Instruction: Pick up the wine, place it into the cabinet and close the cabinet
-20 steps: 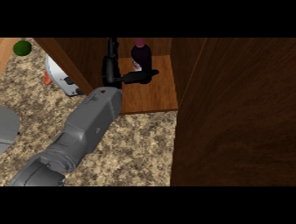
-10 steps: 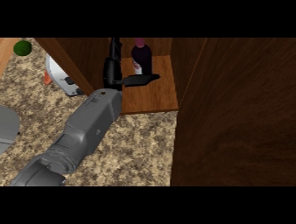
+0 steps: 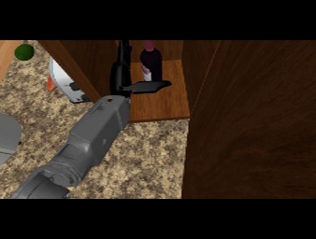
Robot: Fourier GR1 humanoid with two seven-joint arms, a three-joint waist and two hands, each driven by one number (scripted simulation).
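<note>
- Now the wine (image 3: 152, 60) stands upright inside the cabinet (image 3: 169, 100), on its wooden floor near the back.
- Just left of the bottle is the left hand (image 3: 121, 74). Its fingers are straight and point into the cabinet, so it is holding nothing.
- A moment ago the thumb (image 3: 150, 87) lay much as it does now. It lies flat, just below the bottle's foot, so the hand has let go. I cannot tell if the thumb still touches the glass.
- The bottle has not moved or tipped since then, so I think the putting-in part is done.
- The big dark cabinet door (image 3: 271, 116) is wide open at the right side. It is not shut yet.
- Next, I think the arm must pull back out over the speckled counter (image 3: 147, 154) without bumping the wine, then swing the door closed.
- The right hand does not show.
</note>
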